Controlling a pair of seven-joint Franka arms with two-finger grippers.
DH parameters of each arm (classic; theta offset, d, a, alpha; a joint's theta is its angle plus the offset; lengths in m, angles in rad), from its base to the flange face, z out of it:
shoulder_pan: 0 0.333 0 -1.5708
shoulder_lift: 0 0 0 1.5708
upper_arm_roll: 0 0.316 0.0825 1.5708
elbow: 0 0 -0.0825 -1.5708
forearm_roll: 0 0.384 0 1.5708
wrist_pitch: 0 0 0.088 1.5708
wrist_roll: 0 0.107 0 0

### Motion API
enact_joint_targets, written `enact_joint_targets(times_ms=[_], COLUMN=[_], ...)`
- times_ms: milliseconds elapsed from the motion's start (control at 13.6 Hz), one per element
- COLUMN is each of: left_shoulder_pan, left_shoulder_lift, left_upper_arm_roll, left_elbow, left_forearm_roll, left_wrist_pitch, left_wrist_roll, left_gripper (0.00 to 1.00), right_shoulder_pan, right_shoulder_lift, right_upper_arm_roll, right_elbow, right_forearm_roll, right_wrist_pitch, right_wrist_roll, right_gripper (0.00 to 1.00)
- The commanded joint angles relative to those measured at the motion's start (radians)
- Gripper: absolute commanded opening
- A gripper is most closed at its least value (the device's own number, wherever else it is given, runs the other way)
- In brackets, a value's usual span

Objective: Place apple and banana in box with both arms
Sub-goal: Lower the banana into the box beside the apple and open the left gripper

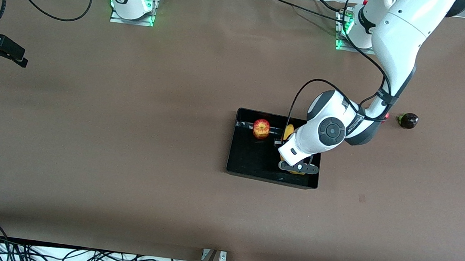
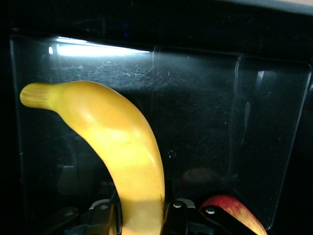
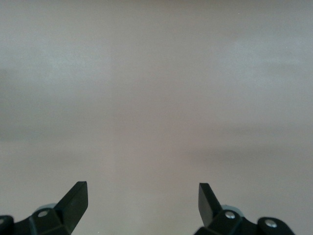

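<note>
The black box (image 1: 251,160) lies mid-table, toward the left arm's end. The apple (image 1: 261,129), red with yellow streaks, sits in the box near its rim on the robots' side; it also shows in the left wrist view (image 2: 237,211). My left gripper (image 1: 297,168) is low inside the box, shut on the yellow banana (image 1: 288,132). In the left wrist view the banana (image 2: 117,142) runs from between the gripper's (image 2: 142,215) fingers across the glossy box floor (image 2: 220,107). My right gripper (image 1: 15,55) waits open and empty over bare table at the right arm's end, as its wrist view (image 3: 142,196) shows.
A dark round fruit with a green stem (image 1: 407,120) lies on the brown table outside the box, toward the left arm's end. A small red thing (image 1: 386,116) beside it is mostly hidden by the left arm. Cables run along the table's front edge.
</note>
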Motion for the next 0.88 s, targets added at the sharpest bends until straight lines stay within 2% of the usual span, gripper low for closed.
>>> enact_joint_targets(times_ms=[0, 367, 440, 514, 734, 807], left_shoulder_pan=[-0.004, -0.001, 0.0, 0.002, 0.005, 0.007], left_shoulder_lift=[0.021, 0.049, 0.053, 0.053, 0.049, 0.044], left_upper_arm_roll=[0.002, 0.003, 0.005, 0.005, 0.006, 0.006], left_elbow=[0.002, 0.002, 0.002, 0.002, 0.003, 0.005], left_forearm_roll=[0.011, 0.037, 0.037, 0.037, 0.037, 0.037], left_wrist_pitch=[0.023, 0.051, 0.054, 0.054, 0.051, 0.046], left_wrist_roll=[-0.008, -0.01, -0.01, -0.011, -0.037, -0.054], left_gripper=[0.0, 0.0, 0.07, 0.29, 0.42, 0.55], right_shoulder_pan=[-0.013, -0.013, -0.013, -0.013, -0.013, -0.013], right_shoulder_lift=[-0.015, -0.013, -0.015, -0.013, -0.015, -0.013], right_upper_arm_roll=[0.012, 0.012, 0.012, 0.012, 0.012, 0.012], right_elbow=[-0.012, -0.012, -0.012, -0.012, -0.012, -0.012], right_forearm_roll=[-0.009, -0.007, -0.007, -0.007, -0.007, -0.007], right_wrist_pitch=[0.003, 0.003, 0.002, 0.003, 0.003, 0.003], right_wrist_roll=[-0.011, -0.011, -0.011, -0.011, -0.011, -0.011], right_gripper=[1.0, 1.0, 1.0, 1.0, 1.0, 1.0])
